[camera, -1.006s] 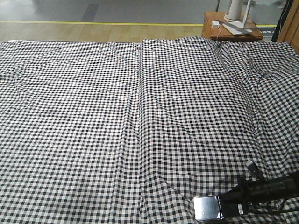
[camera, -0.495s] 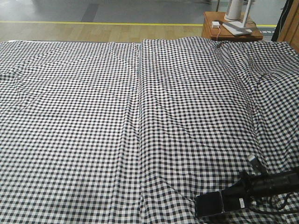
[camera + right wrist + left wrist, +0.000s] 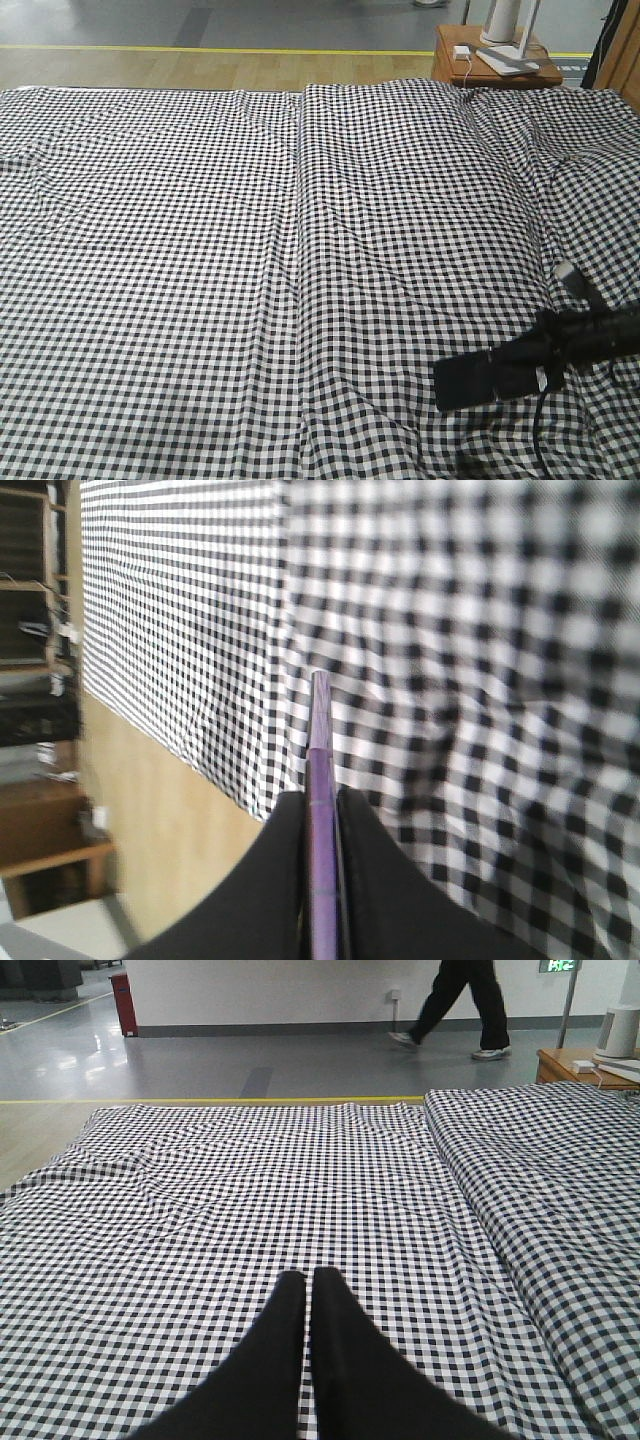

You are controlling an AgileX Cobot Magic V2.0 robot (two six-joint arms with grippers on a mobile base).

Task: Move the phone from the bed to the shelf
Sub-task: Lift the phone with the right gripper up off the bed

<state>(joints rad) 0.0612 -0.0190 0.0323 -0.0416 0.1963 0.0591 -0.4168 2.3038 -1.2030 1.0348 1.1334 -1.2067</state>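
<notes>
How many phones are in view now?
1. The phone is pinched between the fingers of the right gripper, held above the bed near its front right corner. Folds could hide another.

right gripper [image 3: 508,372] pinching the phone [image 3: 463,383], arm reaching in from the right, left gripper [image 3: 308,1288] fingers together

Nothing I can actually read from here. Only real sign: a green sign [image 3: 560,965] high on the far wall [image 3: 300,995] in the left wrist view. It has white characters, but they're clipped by the frame edge and too small to make out. Front view shows a small white patch [image 3: 541,379] at the held end of the phone [image 3: 478,381]; no print resolvable. Right wrist view: no lettering legible, background blurred.
</notes>
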